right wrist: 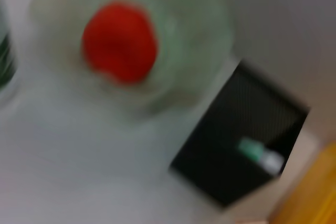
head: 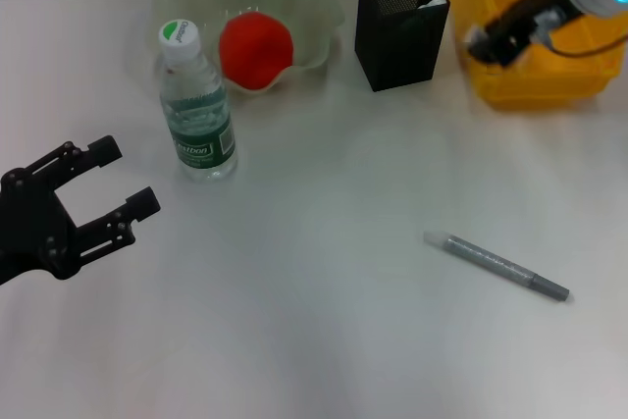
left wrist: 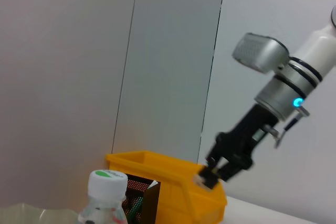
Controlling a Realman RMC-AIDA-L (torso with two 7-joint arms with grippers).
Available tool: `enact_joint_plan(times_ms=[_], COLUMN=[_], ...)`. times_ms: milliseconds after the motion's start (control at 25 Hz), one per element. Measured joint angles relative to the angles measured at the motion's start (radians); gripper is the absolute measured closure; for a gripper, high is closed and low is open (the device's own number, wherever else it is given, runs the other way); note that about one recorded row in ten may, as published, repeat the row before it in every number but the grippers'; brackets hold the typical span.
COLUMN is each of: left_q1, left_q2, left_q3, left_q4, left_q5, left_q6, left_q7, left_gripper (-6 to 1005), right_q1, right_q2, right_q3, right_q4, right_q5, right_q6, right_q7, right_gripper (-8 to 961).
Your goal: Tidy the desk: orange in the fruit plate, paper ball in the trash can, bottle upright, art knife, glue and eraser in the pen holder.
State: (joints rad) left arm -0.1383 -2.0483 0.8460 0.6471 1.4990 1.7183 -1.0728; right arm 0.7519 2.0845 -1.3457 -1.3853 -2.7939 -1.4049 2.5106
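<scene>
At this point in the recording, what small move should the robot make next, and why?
Probably move the right gripper, now at the yellow trash can, further over it and release the white item it holds; the glue stick is the only item loose on the desk. The orange sits in the fruit plate and the bottle stands upright. The open left gripper is farther off.

1. One orange (head: 255,49).
2. One fruit plate (head: 319,7).
3. One bottle (head: 196,105).
4. One pen holder (head: 397,41).
5. One trash can (head: 535,80).
6. One glue (head: 498,266).
7. Two pincers: left pincer (head: 123,179), right pincer (head: 486,43).
</scene>
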Motion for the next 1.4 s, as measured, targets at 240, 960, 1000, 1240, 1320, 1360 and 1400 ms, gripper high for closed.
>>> enact_joint_plan(times_ms=[240,960,1000,1240,1320,1360,1400], left_q1=[-0.004,-0.008,-0.007,-0.007,-0.004,-0.004,-0.003], left_q2=[-0.005,-0.006,-0.006,-0.006,-0.004,-0.003,-0.002], left_q3=[-0.001,-0.001,-0.001,-0.001,-0.001,-0.001,-0.001], left_q4=[-0.002,-0.001,-0.001,-0.001,-0.001,-0.001,-0.001], left_q5=[0.004,0.004,0.004,0.004,0.004,0.004,0.004], left_q6=[-0.005,-0.005,-0.005,-0.005,-0.004,-0.004,-0.003], left_q7=[0.010,0.003,0.004,0.008,0.009,0.009,0.009], left_gripper=[214,214,214,214,214,214,214], right_q1=[0.022,0.111,0.110,0.107,0.100,0.095,0.089], right_q2=[0.000,0.000,0.000,0.000,-0.001,-0.001,0.000], right_q3=[-0.029,-0.055,-0.056,-0.053,-0.051,-0.050,-0.050], right_q4=[0.129,0.373,0.373,0.364,0.326,0.303,0.265], right_q5=[0.037,0.040,0.041,0.041,0.041,0.041,0.040], right_q6=[0.254,0.516,0.516,0.501,0.453,0.423,0.371], right_q7=[0.024,0.014,0.014,0.014,0.017,0.018,0.020], right_gripper=[711,705,704,610,549,518,497])
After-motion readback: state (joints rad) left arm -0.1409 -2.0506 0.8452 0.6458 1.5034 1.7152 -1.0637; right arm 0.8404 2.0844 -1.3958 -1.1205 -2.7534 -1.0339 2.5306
